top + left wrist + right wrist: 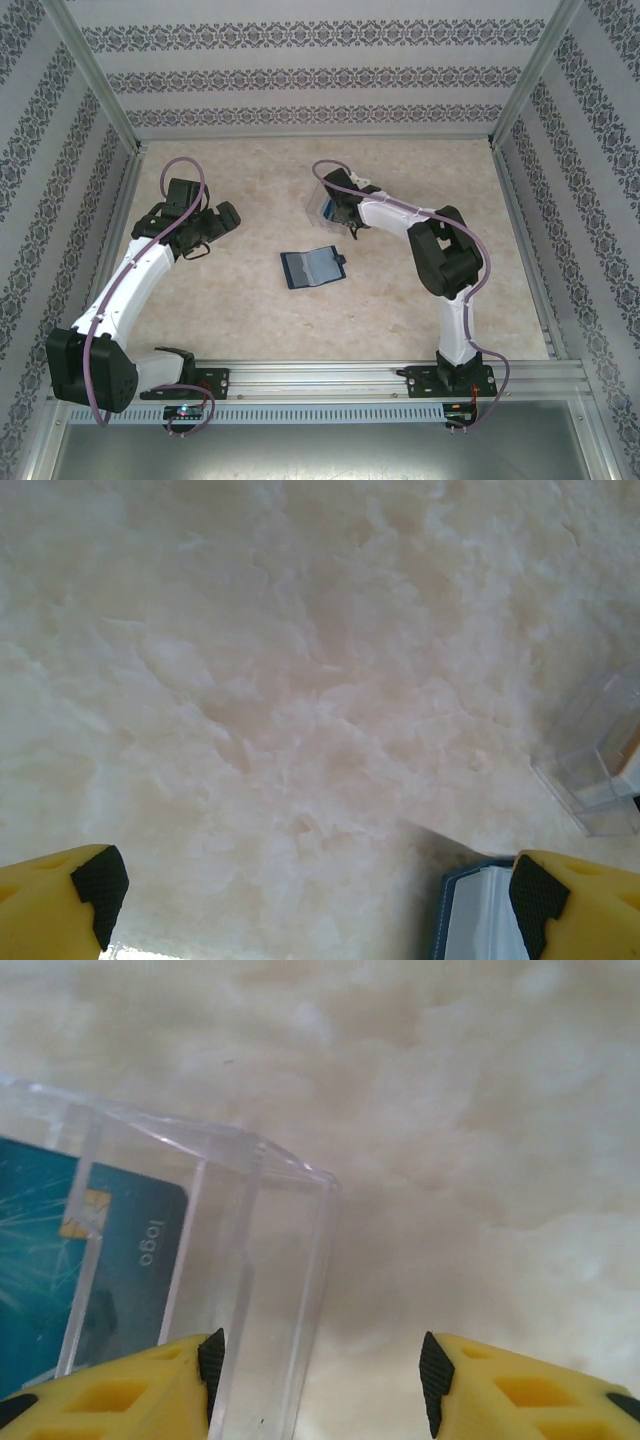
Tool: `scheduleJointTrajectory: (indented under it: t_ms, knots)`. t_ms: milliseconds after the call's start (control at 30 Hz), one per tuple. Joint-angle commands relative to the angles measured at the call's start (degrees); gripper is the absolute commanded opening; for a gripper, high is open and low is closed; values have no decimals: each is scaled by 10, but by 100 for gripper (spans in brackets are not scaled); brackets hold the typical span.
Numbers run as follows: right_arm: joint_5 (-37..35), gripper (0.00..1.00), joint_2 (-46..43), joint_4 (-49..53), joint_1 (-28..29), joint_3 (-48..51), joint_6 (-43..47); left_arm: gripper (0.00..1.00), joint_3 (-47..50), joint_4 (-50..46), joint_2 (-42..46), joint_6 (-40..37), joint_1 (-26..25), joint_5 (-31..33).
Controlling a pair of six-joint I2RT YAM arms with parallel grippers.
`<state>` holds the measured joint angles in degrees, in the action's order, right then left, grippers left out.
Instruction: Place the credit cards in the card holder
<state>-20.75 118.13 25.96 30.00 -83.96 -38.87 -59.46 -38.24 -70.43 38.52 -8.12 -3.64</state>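
Observation:
A blue credit card (60, 1260) lies inside a clear plastic box (250, 1250) at the table's far middle. My right gripper (320, 1375) hangs over that box's end. Its jaws are open, with the box's end wall near the left pad and the right pad over bare table. The card holder (313, 267) is a dark navy wallet, spread open with its pale inside up, at the table's centre. My left gripper (318, 900) is wide open above bare table to the wallet's left, and a corner of the card holder (475, 915) shows beside its right finger.
The clear box (322, 205) stands just beyond the wallet. Patterned walls and metal frame posts (100, 80) close in the marbled table on three sides. A metal rail (330, 378) with both arm bases runs along the near edge.

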Motion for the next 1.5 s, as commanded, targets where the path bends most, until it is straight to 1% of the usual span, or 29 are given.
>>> scheduleJointTrajectory:
  t_ms: [0, 33, 100, 200, 333, 433, 500, 567, 633, 700, 767, 867, 1000, 1100, 1233, 1467]
  knots:
    - [-40, 56, -22, 33, -30, 13, 73, 100, 1, -13, -4, -11, 6, -2]
    - [-42, 54, -24, 35, -37, 12, 88, 100, 3, -10, -5, -8, 6, -5]
    - [-68, 55, -28, 46, -48, 10, 107, 100, 10, -6, -4, -3, 6, -13]
    - [-108, 57, -41, 72, -70, 4, 122, 100, 22, -3, -1, 3, 6, -21]
    - [-100, 60, -71, 132, -105, -8, 115, 100, 47, -3, 10, 2, 6, -23]
    - [-68, 61, -113, 133, -115, 5, 118, 100, 66, -14, 21, -6, 6, -16]
    - [-31, 61, -135, 133, -113, 9, 111, 100, 78, -19, 30, -10, 6, -14]
    - [23, 62, -150, 124, -109, 13, 89, 100, 92, -17, 41, -8, 6, -19]
    - [67, 62, -155, 110, -102, 14, 67, 100, 104, -12, 51, -4, 6, -27]
    - [79, 62, -146, 102, -90, 4, 53, 100, 113, -8, 58, -1, 6, -33]
    - [50, 62, -122, 112, -70, -27, 52, 100, 119, -8, 66, 1, 6, -33]
    - [-18, 63, -75, 151, -44, -81, 55, 100, 124, -9, 75, 3, 6, -34]
    - [-54, 67, -34, 173, -34, -116, 64, 100, 133, 0, 84, 12, 6, -41]
    - [-72, 67, -7, 200, -33, -139, 65, 100, 140, 14, 86, 17, 6, -51]
    - [-93, 68, 1, 207, -34, -132, 63, 100, 139, 15, 82, 15, 6, -52]
    - [-86, 68, 4, 203, -50, -111, 64, 100, 135, 15, 82, 15, 6, -51]
